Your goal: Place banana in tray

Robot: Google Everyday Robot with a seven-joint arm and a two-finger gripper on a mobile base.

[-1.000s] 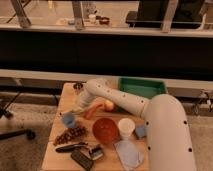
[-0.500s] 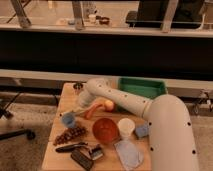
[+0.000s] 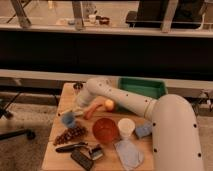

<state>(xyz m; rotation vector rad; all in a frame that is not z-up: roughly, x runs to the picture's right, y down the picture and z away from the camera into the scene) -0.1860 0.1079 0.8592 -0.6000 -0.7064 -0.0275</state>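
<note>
- Table [image 3: 56, 152]: wooden, crowded. Left edge first: dark grape bunch [image 3: 70, 134], blue cup [image 3: 68, 120] just behind it, black tools [image 3: 75, 147] at the front.
- Gripper [image 3: 78, 107]: low over the table's left part, just behind the blue cup, at the end of the white arm [image 3: 125, 100] that reaches in from the right. State: closed; gripping or not: cannot tell, tip merges with what lies beneath it.
- Banana [image 3: 73, 110]: read as the pale sliver at the gripper's tip, on or just above the table, beside the orange stick. Held or merely touched: cannot tell. Not in the tray, well apart from it.
- Orange stick [image 3: 93, 109] and round yellow-orange fruit [image 3: 109, 104]: just right of the gripper, under the forearm. Neither is the target; easy to catch by mistake.
- Centre front: red bowl [image 3: 105, 130], white cup [image 3: 126, 127], blue cloths [image 3: 131, 150].
- Tray [image 3: 145, 82]: green, at the table's back right, partly behind the arm; visible part looks unoccupied.
- Step in hand, judged: fingers shut at the banana, lift just begun; transport not yet begun.
- Next move calls for: firm hold confirmed, straight lift continued to get above the stick and the round fruit, then a sweep rightward and back over the tray's rim, low release inside.
</note>
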